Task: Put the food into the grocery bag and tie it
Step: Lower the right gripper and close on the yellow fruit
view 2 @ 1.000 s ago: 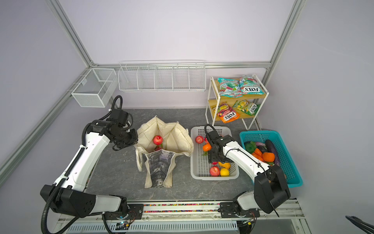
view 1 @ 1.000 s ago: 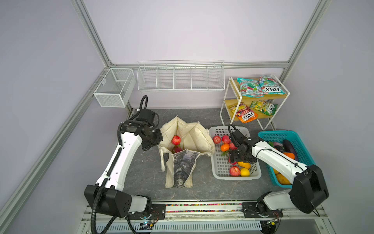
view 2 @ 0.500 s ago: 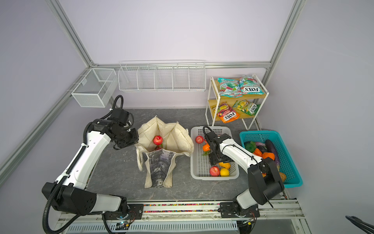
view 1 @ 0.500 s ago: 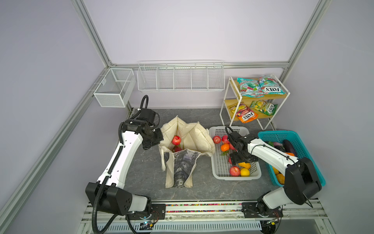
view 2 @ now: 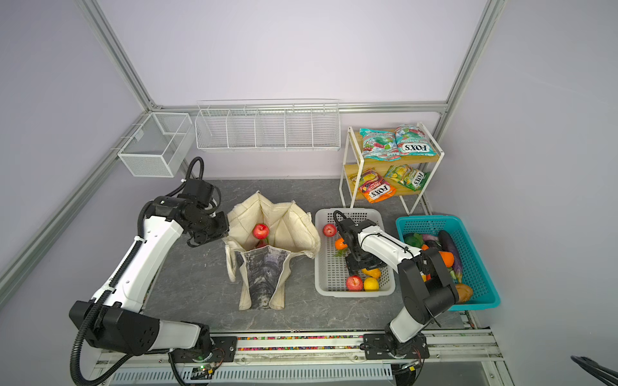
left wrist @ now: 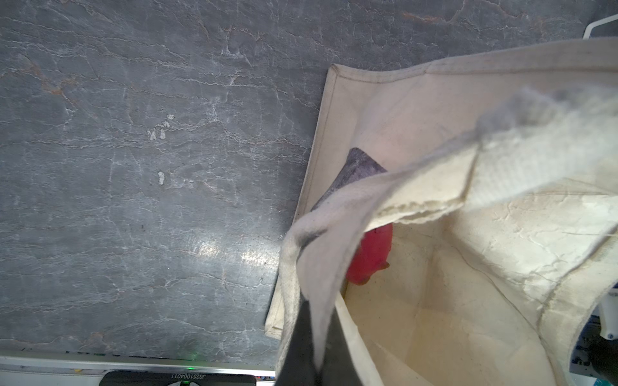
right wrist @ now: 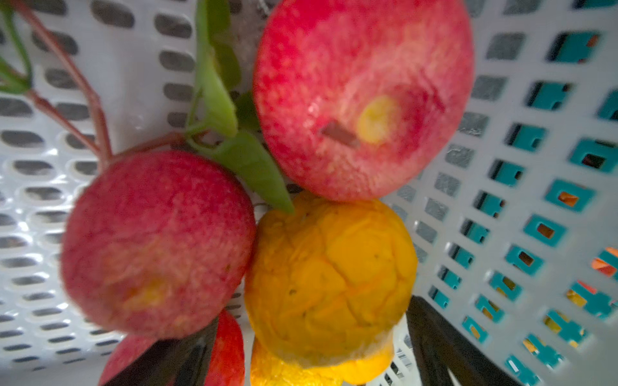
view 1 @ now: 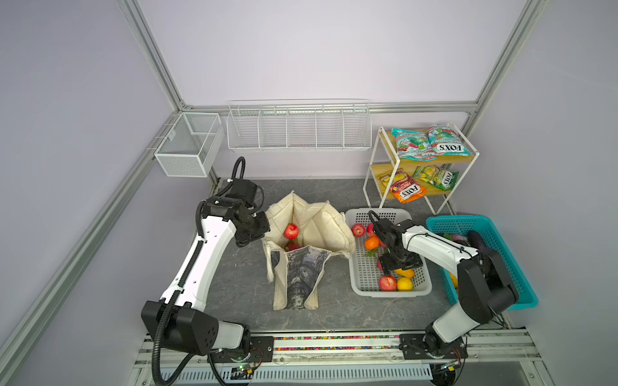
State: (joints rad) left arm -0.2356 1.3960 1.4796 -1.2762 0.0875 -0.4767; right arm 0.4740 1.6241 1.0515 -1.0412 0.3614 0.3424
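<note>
Top views overlook grocery bag (view 1: 334,227); wrist views close-up.

Robotics lab cell: aluminium frame (view 1: 158,63), plain lilac walls (view 1: 317,50), robot arms (view 1: 207,254) on base rail (view 1: 334,342)

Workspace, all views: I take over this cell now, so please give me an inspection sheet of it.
Surface: dark grey marbled tabletop; a few pale specks show in the left wrist view.
Job's things: cream grocery bag stands open with a red apple inside; a yellow fruit and other fruit lie in the white basket; FOX'S packets sit on the shelf rack.
Clutter: teal basket holding eggplants and orange vegetables.
Grippers: left gripper shut on the bag's upper edge; right gripper inside the white basket, jaws open either side of the yellow fruit.
Cables: black hose loops above the left wrist; thin cable runs along the right arm.
Surroundings: wire baskets on the back wall; mesh box on the frame.
</note>
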